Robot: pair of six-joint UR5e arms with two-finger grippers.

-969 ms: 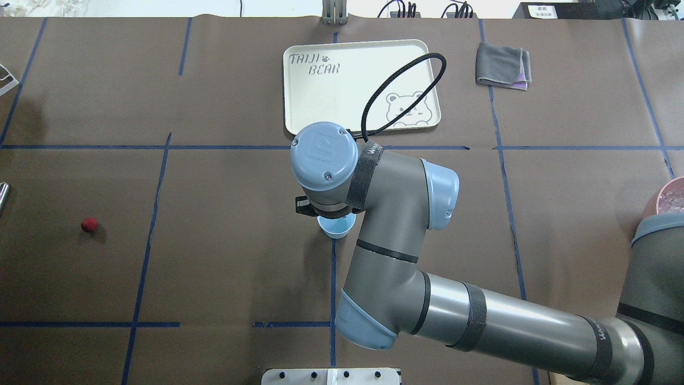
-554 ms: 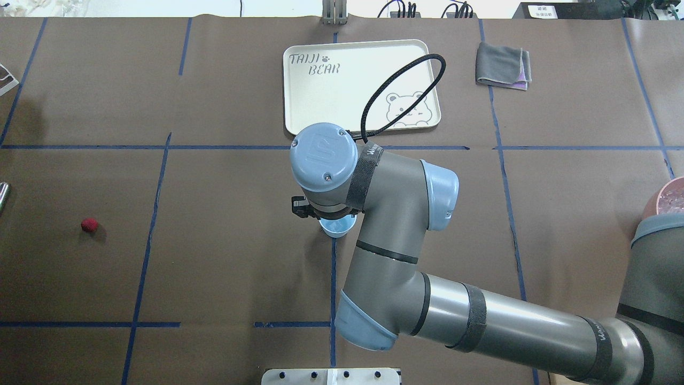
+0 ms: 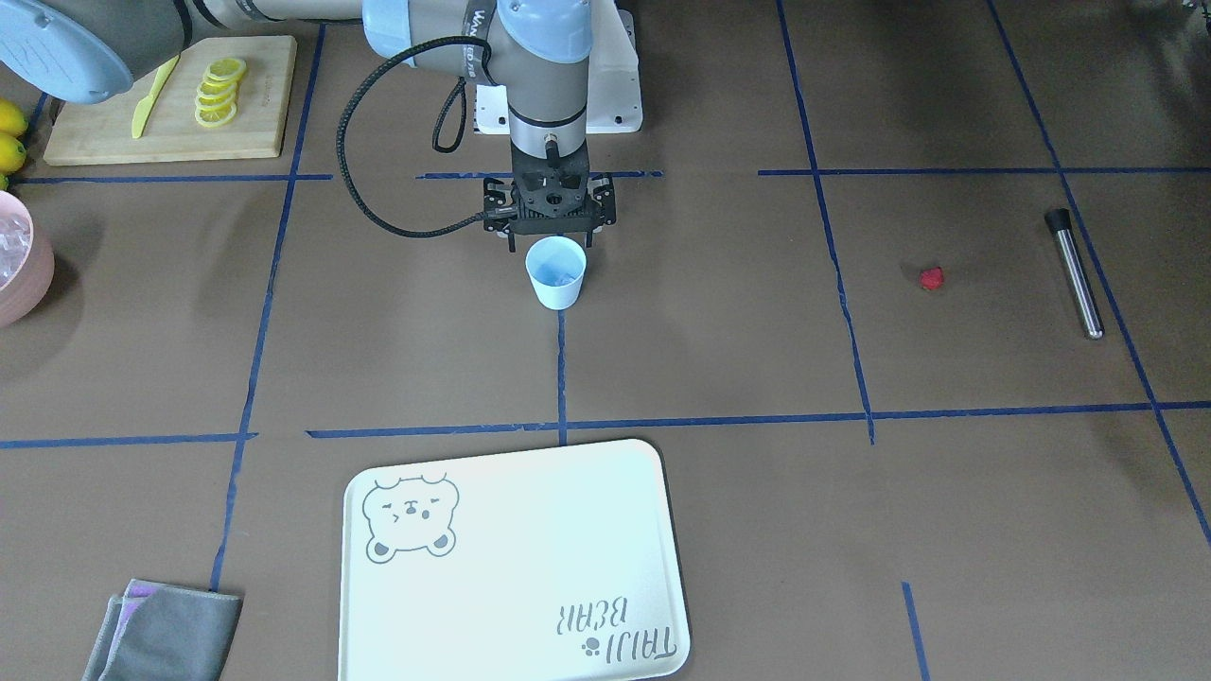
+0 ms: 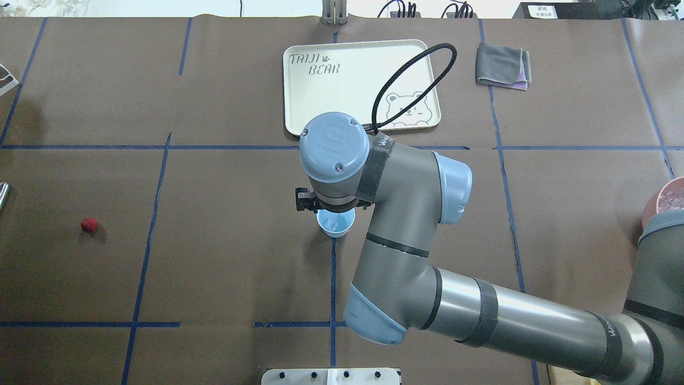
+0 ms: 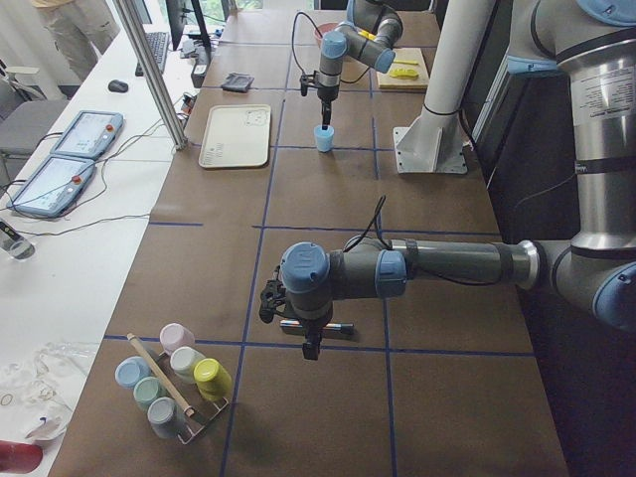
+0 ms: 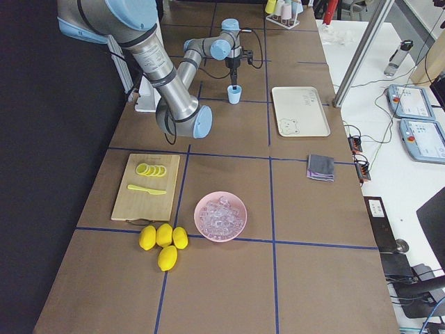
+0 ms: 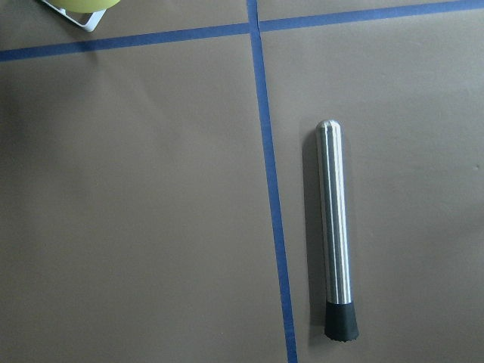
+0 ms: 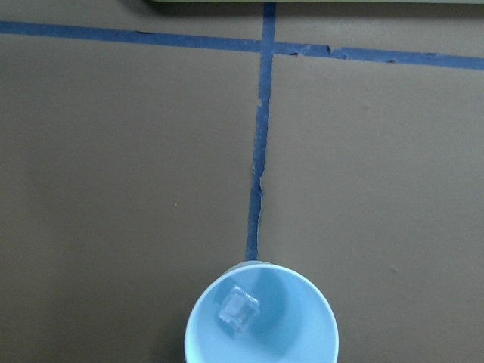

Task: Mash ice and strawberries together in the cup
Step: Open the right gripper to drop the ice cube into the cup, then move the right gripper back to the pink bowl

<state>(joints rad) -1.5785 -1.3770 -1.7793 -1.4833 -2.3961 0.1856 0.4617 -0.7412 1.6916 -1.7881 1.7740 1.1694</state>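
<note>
Right hand [image 3: 551,227], wide, now higher above cup [image 3: 556,279] rim; one ice cube [image 8: 240,308] inside.

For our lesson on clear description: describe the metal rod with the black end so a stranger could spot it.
On the brown paper-covered table with blue tape lines, go to the robot's left end. A steel rod lies flat, apart from a tiny red berry; it alone is long, shiny and black-capped.
</note>
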